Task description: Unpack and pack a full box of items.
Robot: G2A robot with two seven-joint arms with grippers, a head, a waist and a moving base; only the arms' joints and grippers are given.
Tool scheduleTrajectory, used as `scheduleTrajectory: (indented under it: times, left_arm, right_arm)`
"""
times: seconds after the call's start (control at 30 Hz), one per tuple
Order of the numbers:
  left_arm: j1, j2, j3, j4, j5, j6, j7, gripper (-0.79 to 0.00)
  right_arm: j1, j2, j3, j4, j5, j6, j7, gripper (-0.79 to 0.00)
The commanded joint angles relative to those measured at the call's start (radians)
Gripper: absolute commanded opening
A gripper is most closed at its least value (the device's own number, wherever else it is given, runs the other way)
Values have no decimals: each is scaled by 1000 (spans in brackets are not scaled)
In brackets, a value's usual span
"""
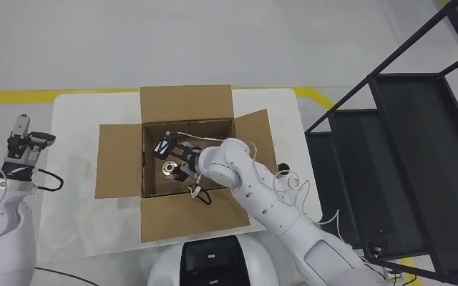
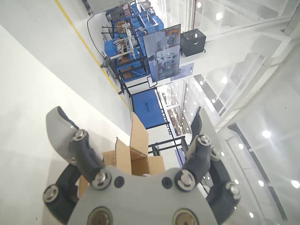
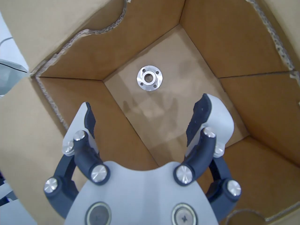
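- Right gripper (image 3: 145, 113) sits closest, lowered into the box: pale grey fingers (image 3: 220, 118) faced with dark, dimpled rubber, on black curved links with bright metal pins. It is spread wide and holds nothing.
- Just beyond its tips lies the flange (image 3: 149, 77), a round disc of bright machined metal with a raised hub, a central bore and small holes around the rim.
- It lies flat on the box floor nearer the box's left end, apart from every wall, with its bore pointing straight up (being round, it has no long axis in plan).
- Brown corrugated cardboard makes up the box (image 3: 222, 36). The edges at the flap folds are ragged, and all four flaps are folded outward on the smooth white table (image 1: 79, 214).
- Left gripper (image 2: 129, 115), of the same build, is spread apart and empty at the table's left edge, well apart from the box.
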Motion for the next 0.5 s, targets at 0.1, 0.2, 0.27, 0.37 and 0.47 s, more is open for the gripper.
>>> scheduleTrajectory:
  times: [0.1, 0.2, 0.27, 0.37, 0.47]
  left_arm:
    - [-1, 0, 1, 1, 1, 1, 0, 0]
    - [-1, 0, 1, 1, 1, 1, 0, 0]
    - [-1, 0, 1, 1, 1, 1, 0, 0]
    - [-1, 0, 1, 1, 1, 1, 0, 0]
    - [-1, 0, 1, 1, 1, 1, 0, 0]
  right_arm:
    - [97, -31, -95, 167, 6, -13, -68, 0]
    - [137, -51, -137, 255, 18, -10, -109, 0]
    - [162, -63, -164, 310, 13, 1, -128, 0]
    - [194, -82, -193, 384, 11, 27, -168, -18]
    - [219, -101, -223, 445, 12, 37, -189, -108]
